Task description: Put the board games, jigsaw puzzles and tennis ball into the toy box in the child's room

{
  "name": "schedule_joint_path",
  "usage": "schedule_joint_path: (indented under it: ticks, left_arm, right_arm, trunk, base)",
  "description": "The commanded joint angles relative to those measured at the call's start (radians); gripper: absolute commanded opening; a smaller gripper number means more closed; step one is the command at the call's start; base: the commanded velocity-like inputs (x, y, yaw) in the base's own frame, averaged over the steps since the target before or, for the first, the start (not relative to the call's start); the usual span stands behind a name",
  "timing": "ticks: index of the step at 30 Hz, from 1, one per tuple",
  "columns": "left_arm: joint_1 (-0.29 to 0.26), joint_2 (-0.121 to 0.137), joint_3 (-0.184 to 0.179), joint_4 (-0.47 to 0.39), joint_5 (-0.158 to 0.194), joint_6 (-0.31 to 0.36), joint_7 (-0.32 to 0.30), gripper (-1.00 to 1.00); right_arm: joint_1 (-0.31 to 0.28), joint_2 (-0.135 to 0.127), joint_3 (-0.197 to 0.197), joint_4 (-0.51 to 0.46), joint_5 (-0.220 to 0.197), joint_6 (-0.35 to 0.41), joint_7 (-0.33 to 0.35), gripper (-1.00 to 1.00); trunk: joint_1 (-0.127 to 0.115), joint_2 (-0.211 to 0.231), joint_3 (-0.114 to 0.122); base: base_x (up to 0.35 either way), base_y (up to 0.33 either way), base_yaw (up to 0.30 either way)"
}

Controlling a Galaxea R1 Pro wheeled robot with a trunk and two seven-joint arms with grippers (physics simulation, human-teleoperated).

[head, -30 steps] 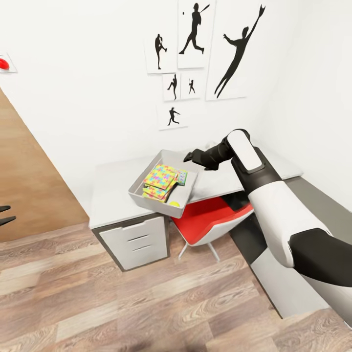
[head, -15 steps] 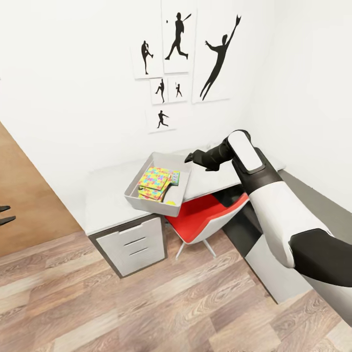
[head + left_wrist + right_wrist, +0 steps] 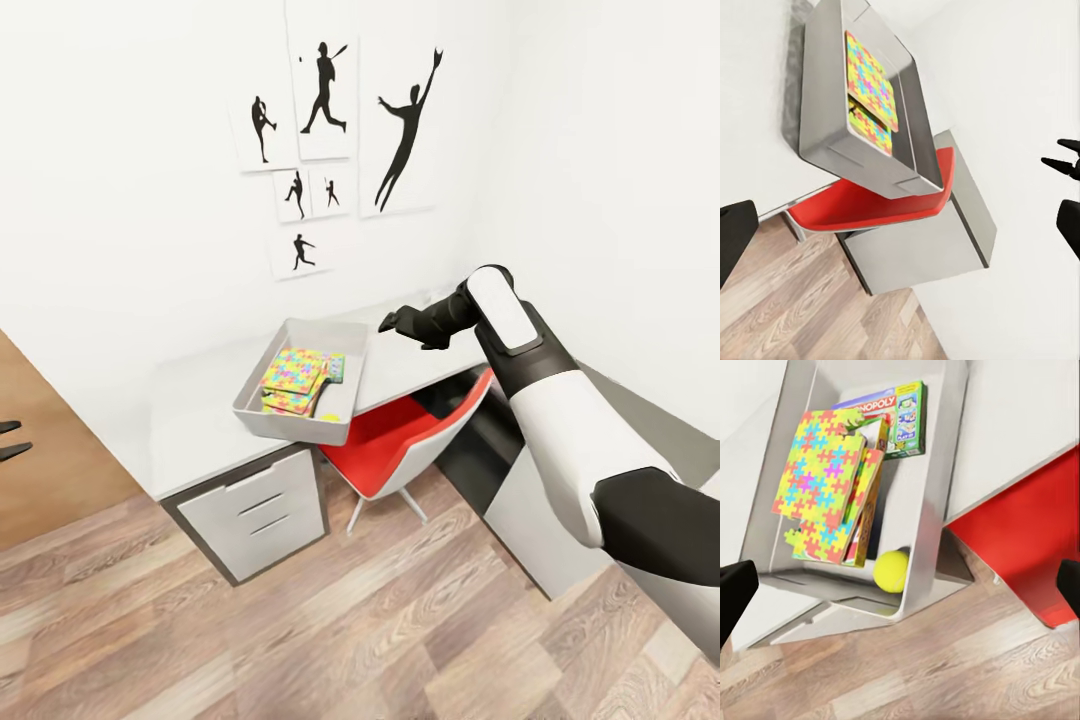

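Grey-white table (image 3: 200, 420) w/ drawer unit (image 3: 262, 510) under its left end, standing on wood floor (image 3: 330, 620) vs. white wall. Directly on top: grey toy box (image 3: 295, 425), its near corner prob. overhanging front edge, hard to confirm. Red chair (image 3: 400, 445) tucked under table, on floor.

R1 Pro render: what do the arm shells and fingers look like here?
The right arm has glossy white shells with black joint sections and a black forearm ending in the black right gripper. Dark fingers of the left gripper show at the head view's left edge. No cables or markings visible.
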Motion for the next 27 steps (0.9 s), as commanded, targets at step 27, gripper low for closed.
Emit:
schedule_joint_path:
  ticks: [27]
  left_arm:
    - [-0.001,0.0,-0.008,0.0,0.005,0.011,-0.005,1.0]
  right_arm:
    - [0.059,-0.053,0.002,0.003,-0.009,0.001,-0.01,1.0]
  trunk:
    - [0.001,-0.002,0.033]
  base:
    - [-0.054,0.202,-0.209]
